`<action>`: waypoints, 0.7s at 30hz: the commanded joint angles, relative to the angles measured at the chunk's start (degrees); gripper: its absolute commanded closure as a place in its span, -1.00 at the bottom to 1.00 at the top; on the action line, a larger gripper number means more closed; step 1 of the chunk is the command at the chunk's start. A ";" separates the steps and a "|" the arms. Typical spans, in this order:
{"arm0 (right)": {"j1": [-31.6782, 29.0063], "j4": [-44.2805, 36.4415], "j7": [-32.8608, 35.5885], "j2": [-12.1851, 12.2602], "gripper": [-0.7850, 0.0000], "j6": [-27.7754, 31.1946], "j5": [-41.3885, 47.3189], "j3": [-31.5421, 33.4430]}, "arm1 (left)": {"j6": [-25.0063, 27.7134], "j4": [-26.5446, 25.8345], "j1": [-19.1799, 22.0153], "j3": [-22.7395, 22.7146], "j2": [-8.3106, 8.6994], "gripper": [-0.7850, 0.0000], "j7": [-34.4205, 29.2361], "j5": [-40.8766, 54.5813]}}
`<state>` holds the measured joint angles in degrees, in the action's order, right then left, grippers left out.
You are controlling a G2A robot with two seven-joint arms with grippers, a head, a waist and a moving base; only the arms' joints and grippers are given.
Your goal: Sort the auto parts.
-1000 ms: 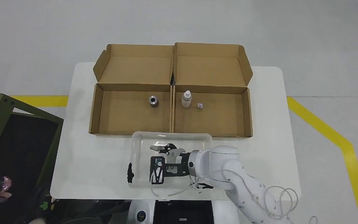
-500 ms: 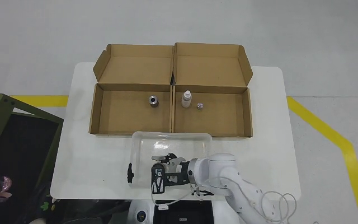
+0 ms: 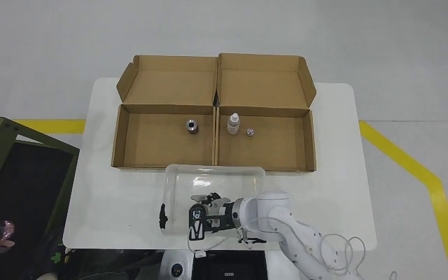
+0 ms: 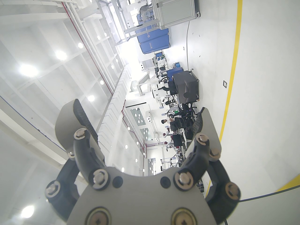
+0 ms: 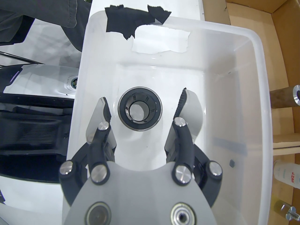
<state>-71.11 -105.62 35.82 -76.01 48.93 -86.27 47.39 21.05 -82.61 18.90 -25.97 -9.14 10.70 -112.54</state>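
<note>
- A white tub [image 3: 215, 167], at the lower centre of the top view, is holding a black ring [image 5: 140, 111].
- The right gripper [image 5: 143, 99] is hanging partly open and empty, one finger on each side of the ring.
- The left-of-centre box [image 3: 117, 138] is holding a metal cylinder [image 3: 191, 126].
- The right-of-centre box [image 3: 309, 140] is holding a bottle [image 3: 233, 123] and a bolt [image 3: 249, 131].
- The left gripper [image 4: 139, 113] is gaping open, holding nothing.

The site was a large industrial hall of the factory or test-laboratory kind. The ceiling [image 4: 35, 36] was high and white, set with rows of round lamps [image 4: 27, 70] and followed along its length by a red pipe [image 4: 78, 33]. A glazed, metal-framed enclosure [image 4: 150, 3] stood beside blue cabinets [image 4: 153, 40], with benches [image 4: 180, 127] crowded with equipment farther down the hall. The pale, smooth floor [image 4: 262, 94] carried a painted yellow line [image 4: 234, 54]. A similar yellow band [image 3: 402, 157] ran past the white table [image 3: 336, 189], on which open cardboard boxes [image 3: 154, 140] were laid out.
</note>
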 commanded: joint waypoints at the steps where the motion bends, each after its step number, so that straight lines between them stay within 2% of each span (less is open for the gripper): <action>1: 0.75 0.98 -0.08 -0.11 -0.30 -0.34 0.21 -0.53 | 0.00 0.00 0.00 0.00 0.00 -1.00 0.00 0.00; 14: 4.97 6.98 -0.34 -0.87 -0.18 -2.16 1.96 -3.93 | 0.00 0.00 0.00 0.00 0.00 -1.00 0.00 0.00; 18: 5.84 8.02 -0.74 -1.04 0.07 -2.50 2.69 -4.65 | 0.00 0.00 0.00 0.00 0.00 -1.00 0.00 0.00; 21: 6.33 8.15 -1.20 -1.10 0.36 -2.48 3.16 -5.07 | 0.00 0.00 0.00 0.00 0.00 -1.00 0.00 0.00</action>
<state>-64.89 -97.46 34.75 -77.10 46.45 -83.22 42.40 21.05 -82.61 18.90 -25.97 -9.14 10.70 -112.54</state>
